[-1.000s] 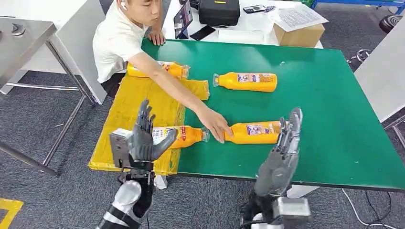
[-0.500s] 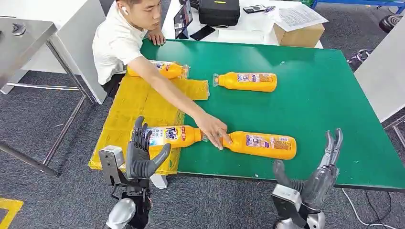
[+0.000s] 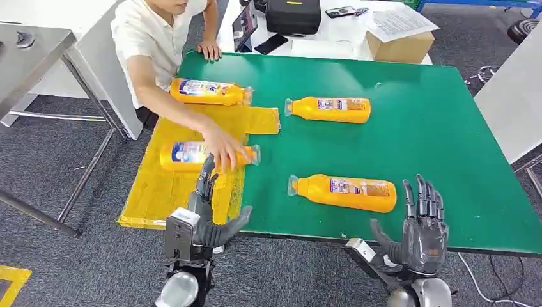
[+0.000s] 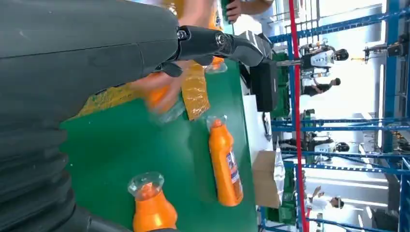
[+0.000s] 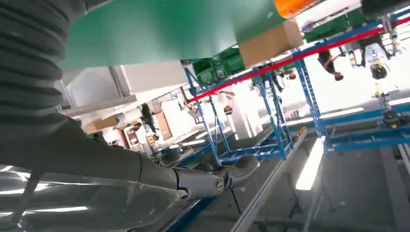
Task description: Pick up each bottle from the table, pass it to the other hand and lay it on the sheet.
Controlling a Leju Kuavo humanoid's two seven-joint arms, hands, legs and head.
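Observation:
Four orange bottles lie on their sides. One bottle (image 3: pixel 208 91) rests at the sheet's far end. A second bottle (image 3: pixel 182 154) lies mid-sheet under a person's hand (image 3: pixel 222 148). A third bottle (image 3: pixel 329 109) (image 4: pixel 225 162) lies on the green table (image 3: pixel 441 128), and the nearest bottle (image 3: pixel 345 192) (image 4: pixel 152 212) lies by the front edge. The yellow sheet (image 3: pixel 163 192) covers the table's left end. My left hand (image 3: pixel 204 217) hovers at the sheet's front edge, fingers (image 4: pixel 217 43) spread, holding nothing. My right hand (image 3: pixel 418 233) hovers open above the front edge, just right of the nearest bottle.
The person leans in from the far left, one arm over the sheet. Behind the green table a white table holds a black case (image 3: pixel 293 15), a cardboard box (image 3: pixel 399 46) and papers. A grey metal table (image 3: pixel 32 45) stands at the left.
The person slid the front bottle farther back on the sheet and drew the arm away from the nearest bottle. My right hand dropped toward the table's front edge.

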